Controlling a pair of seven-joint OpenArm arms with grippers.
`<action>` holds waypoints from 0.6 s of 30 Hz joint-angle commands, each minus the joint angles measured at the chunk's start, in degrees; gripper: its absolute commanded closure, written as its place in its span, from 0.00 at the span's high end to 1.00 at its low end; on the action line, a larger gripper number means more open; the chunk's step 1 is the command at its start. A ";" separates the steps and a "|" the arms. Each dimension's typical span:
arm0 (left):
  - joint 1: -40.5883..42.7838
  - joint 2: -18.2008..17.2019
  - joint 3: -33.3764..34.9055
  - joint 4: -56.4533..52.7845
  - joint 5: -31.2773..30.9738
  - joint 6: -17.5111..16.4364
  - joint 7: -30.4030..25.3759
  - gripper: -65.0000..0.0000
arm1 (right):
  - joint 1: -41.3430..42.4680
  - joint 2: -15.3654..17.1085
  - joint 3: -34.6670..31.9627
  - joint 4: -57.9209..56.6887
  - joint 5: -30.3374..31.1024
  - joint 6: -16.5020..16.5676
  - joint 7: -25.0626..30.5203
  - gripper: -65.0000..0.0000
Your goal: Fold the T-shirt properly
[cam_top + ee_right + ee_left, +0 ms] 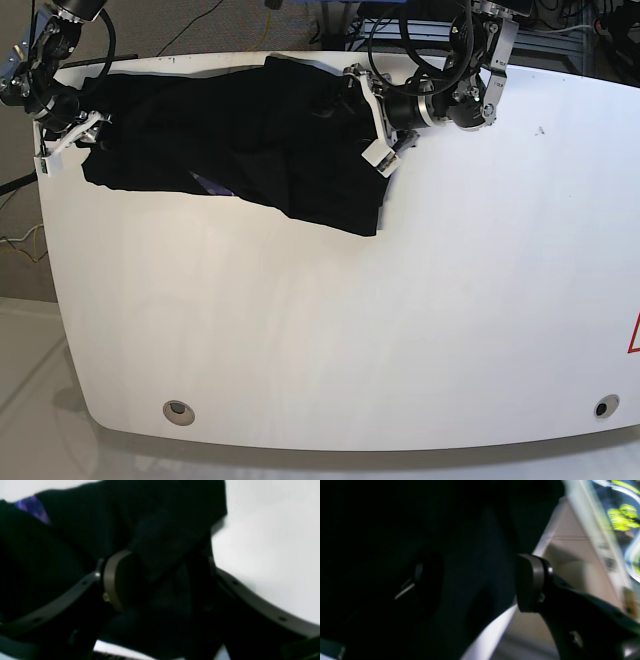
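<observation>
Both arms are black with silver joints and looped black cables; each gripper [372, 112] carries white fingers [378, 155] with dark pads [528, 582].

The black T-shirt [250, 140] lies spread across the white table [400, 330], a claw at each end.

The T-shirt [250, 130] is soft black cloth, matt and light-absorbing, lying in loose creases, with a small purplish patch [33, 507] of smoother-looking print. The desk [330, 320] is a smooth white board with a faint satin sheen and two small round metal-looking fittings near its front edge. The left hand [374, 118] has white hard plastic fingers; close up, its pad [528, 582] looks like dark grey matt plastic or rubber with a small shiny screw. The right hand [70, 140] shows the same dull grey pad [113, 580] on black matt plastic arms.
</observation>
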 commanded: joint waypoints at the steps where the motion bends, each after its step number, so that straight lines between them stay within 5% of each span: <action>1: -0.77 0.36 0.71 1.03 -0.84 -0.90 -1.70 0.63 | 0.16 0.93 0.12 1.51 0.78 0.47 -0.32 0.56; 8: -1.90 3.18 4.46 0.54 2.20 -0.93 -1.83 0.61 | -0.43 -0.32 -0.99 7.02 2.95 0.47 -5.01 0.50; 18: -1.27 3.30 3.47 0.44 2.43 -0.29 -2.42 0.61 | -0.30 -2.94 -2.53 6.42 4.20 0.47 -3.50 0.50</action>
